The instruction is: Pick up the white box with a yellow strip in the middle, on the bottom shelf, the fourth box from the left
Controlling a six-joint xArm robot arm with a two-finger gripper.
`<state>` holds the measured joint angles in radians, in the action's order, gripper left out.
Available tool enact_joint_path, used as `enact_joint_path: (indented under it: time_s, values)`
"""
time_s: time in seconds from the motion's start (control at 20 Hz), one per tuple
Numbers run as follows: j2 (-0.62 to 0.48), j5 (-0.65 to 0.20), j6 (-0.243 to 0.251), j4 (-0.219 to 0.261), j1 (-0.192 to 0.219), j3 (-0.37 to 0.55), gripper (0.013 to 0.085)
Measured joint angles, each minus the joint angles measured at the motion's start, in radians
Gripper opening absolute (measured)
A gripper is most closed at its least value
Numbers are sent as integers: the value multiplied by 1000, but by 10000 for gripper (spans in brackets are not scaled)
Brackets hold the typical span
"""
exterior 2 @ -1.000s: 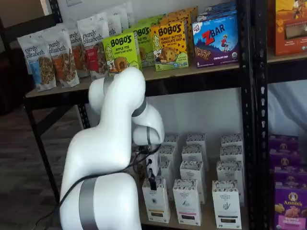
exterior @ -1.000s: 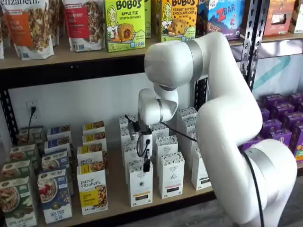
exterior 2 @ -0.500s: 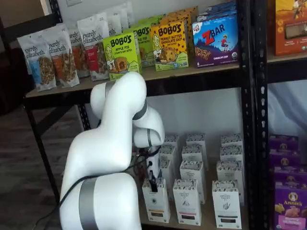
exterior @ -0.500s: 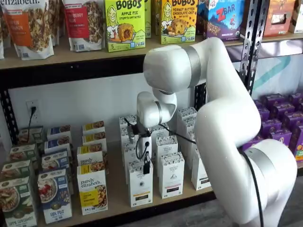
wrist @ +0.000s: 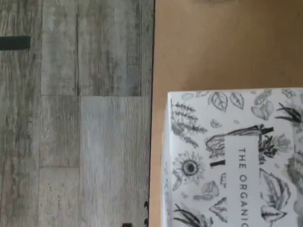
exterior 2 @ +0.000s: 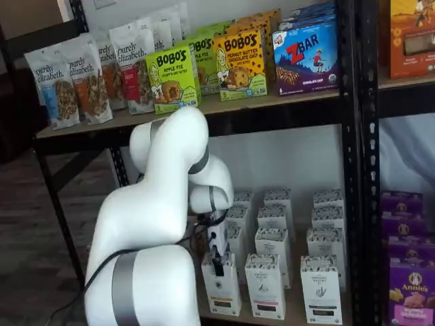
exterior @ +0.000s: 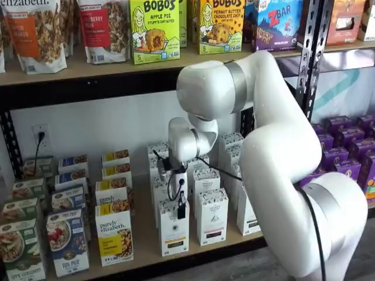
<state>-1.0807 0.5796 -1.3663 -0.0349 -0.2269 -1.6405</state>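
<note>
Black racks with tan boards filled the scene, and cartons stood in neat rows on the bottom shelf [exterior: 143, 237] so each row could be reached from the front. We saw the white box [exterior: 174, 228] at the front of its row, beside a similar carton [exterior: 212, 216] with a pink strip. Our gripper [exterior: 181, 209] hung just over the top of the white box, probably lined up to come down on it. We could not see a gap between the fingers there, but the jaws stood fully apart and held nothing. In the wrist view the box top [wrist: 236, 161] sat close below, near the shelf edge.
</note>
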Motion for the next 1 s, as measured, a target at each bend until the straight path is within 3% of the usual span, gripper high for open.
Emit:
enact_joint_path:
  time_s: [0.6,1.0]
  values:
    - [-42,-3,31,24,-11,-31,850]
    - [-45,-34,23,17,-10,-18,850]
